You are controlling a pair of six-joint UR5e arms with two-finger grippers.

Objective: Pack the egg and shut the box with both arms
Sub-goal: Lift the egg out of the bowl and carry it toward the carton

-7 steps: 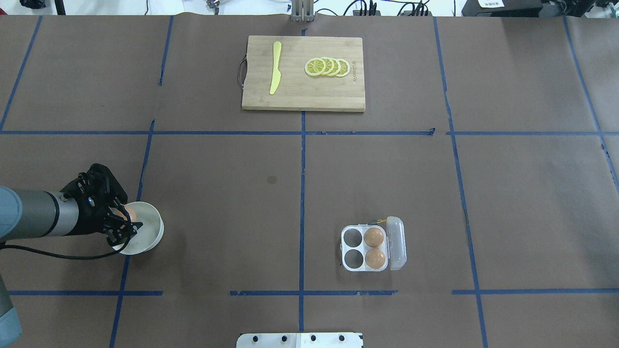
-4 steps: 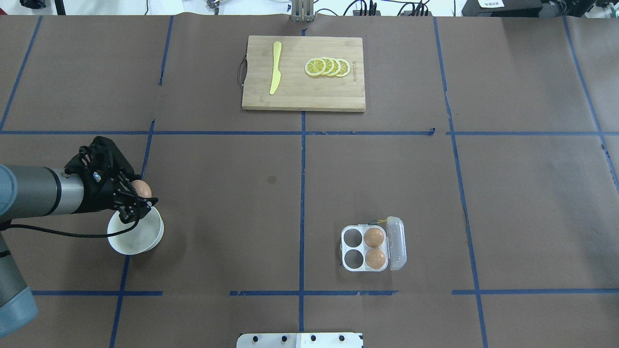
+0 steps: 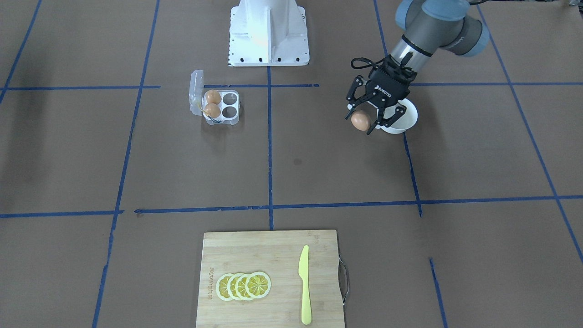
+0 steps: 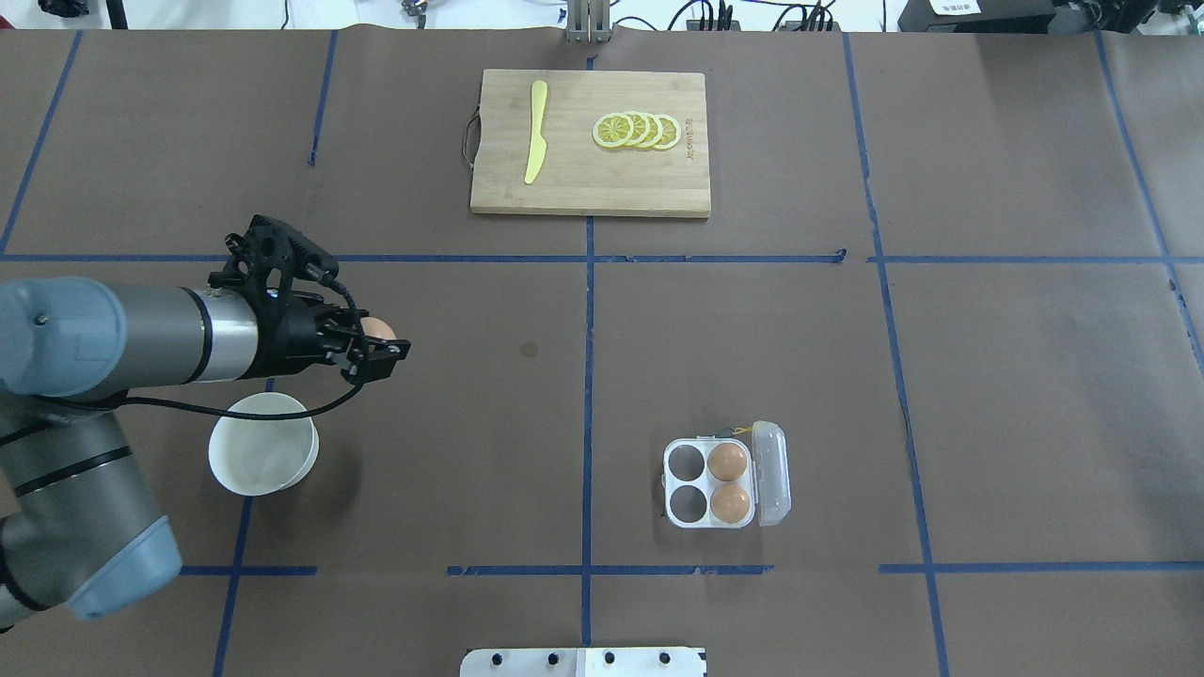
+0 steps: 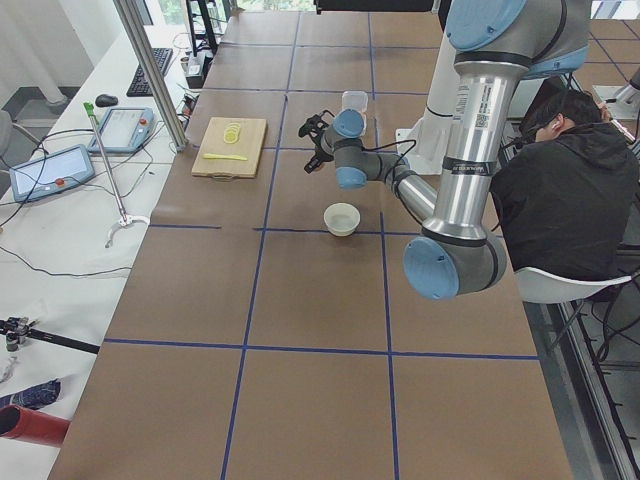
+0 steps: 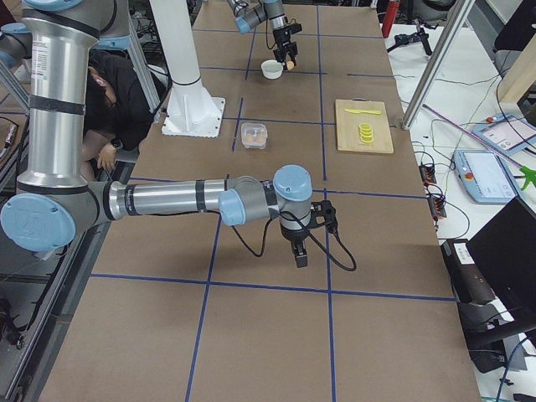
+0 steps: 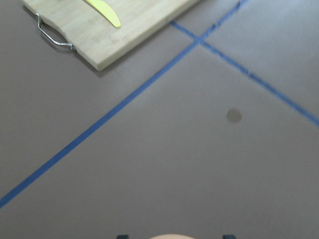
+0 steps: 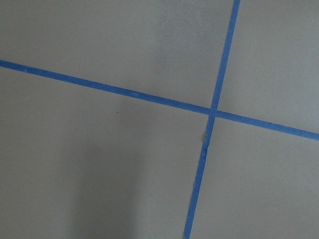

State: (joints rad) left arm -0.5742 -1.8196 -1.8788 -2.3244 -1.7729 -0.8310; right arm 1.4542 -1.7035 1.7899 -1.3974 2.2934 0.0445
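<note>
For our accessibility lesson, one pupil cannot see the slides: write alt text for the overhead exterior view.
The left gripper holds the egg just beyond an empty white bowl. Toward the right, the open box has two eggs in its right-hand cells and two cells free; a cutting board lies farther back.

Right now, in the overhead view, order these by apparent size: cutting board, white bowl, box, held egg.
1. cutting board
2. box and white bowl, too alike to rank
3. egg, clearly smallest
</note>
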